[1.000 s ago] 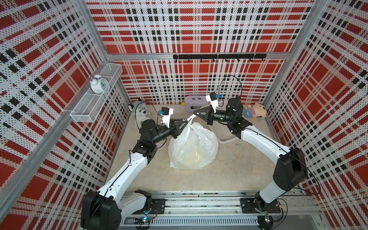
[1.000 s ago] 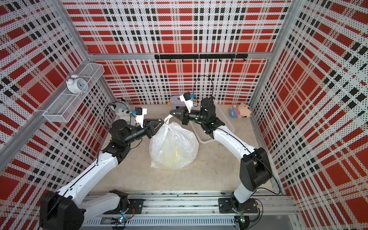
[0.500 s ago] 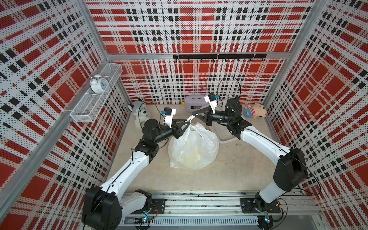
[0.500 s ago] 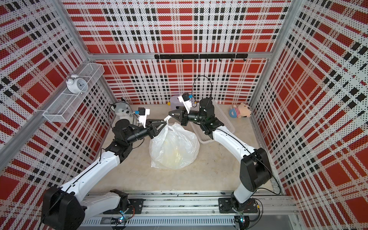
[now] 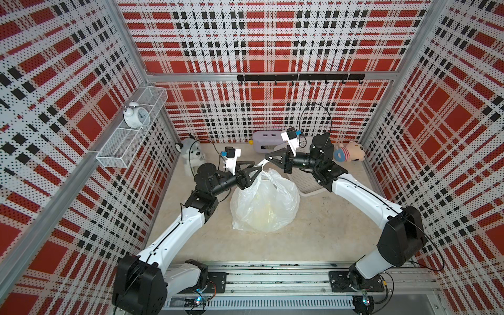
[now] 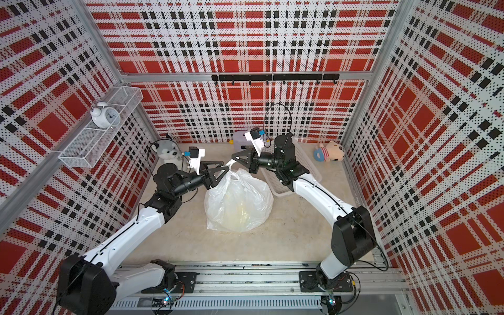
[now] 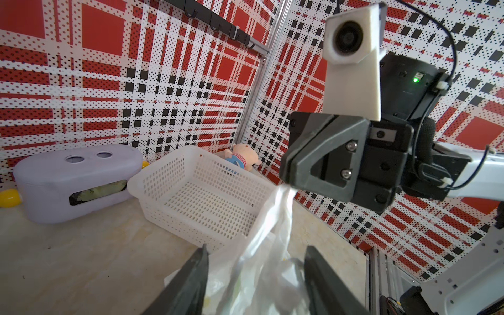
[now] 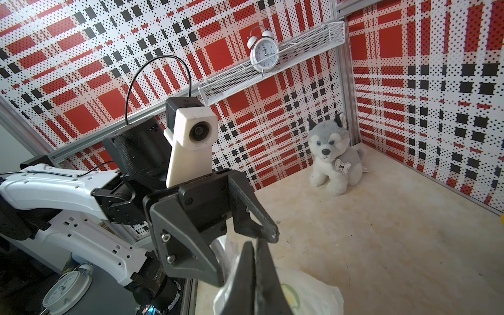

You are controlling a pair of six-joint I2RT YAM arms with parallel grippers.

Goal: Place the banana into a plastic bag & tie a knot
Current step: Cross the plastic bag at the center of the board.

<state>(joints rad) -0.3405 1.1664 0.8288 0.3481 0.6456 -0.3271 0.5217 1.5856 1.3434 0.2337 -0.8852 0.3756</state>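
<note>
The plastic bag [image 5: 264, 201] [image 6: 238, 201] stands bulging on the floor between the arms, with its top gathered into a white strand. My right gripper [image 5: 266, 161] [image 8: 255, 259] is shut on that strand and holds it up. My left gripper [image 5: 257, 169] [image 7: 257, 261] is open, with a finger on either side of the bag's neck and loose plastic between them. A lemon print shows on the bag [image 8: 308, 297]. The banana is not clearly seen; only faint yellow shows through the bag. Whether the gathered top holds a knot I cannot tell.
A white lattice basket [image 5: 308, 188] [image 7: 201, 196] sits just behind the bag, under the right arm. A lilac box [image 5: 266, 140], a husky plush [image 5: 191, 154] and a pink plush [image 5: 351, 151] line the back wall. A wire shelf with an alarm clock [image 5: 135, 117] hangs on the left wall.
My left gripper's jaws have spread apart around the bag's neck and it has shifted slightly toward the right gripper. The right gripper has stayed shut on the strand.
</note>
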